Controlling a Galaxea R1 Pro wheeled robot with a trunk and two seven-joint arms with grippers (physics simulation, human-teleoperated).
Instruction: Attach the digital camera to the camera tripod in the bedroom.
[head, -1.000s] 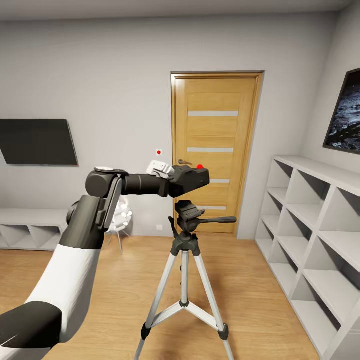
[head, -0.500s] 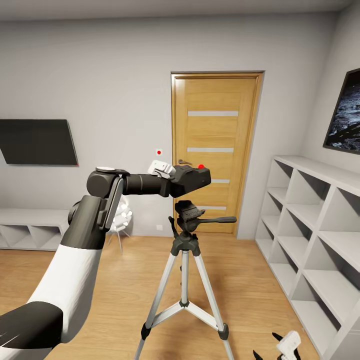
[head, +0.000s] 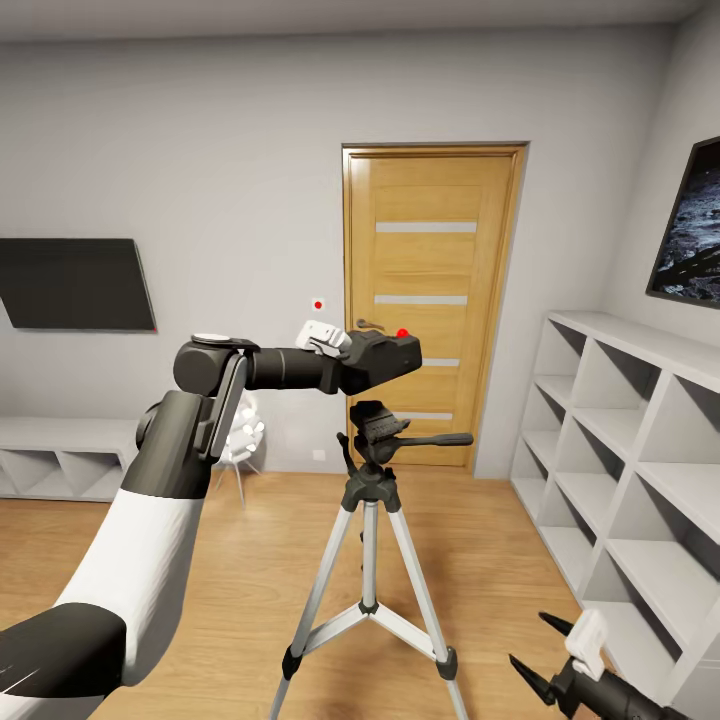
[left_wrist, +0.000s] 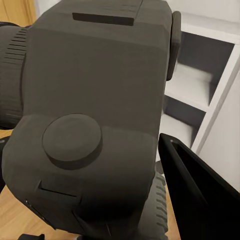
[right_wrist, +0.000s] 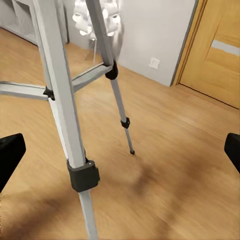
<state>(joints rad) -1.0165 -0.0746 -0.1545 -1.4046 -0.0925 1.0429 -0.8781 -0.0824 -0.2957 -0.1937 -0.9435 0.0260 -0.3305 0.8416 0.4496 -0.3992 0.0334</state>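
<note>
left gripper is kept clamped on the digital camera | camera is held just above the camera tripod head, not yet seated | right gripper, spread open, has risen near the shelving, perhaps to steady the tripod

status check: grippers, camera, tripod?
Left gripper shut on digital camera, held just above camera tripod head, not seated. Right gripper open, low near the shelving. Nothing between camera and tripod head.
</note>
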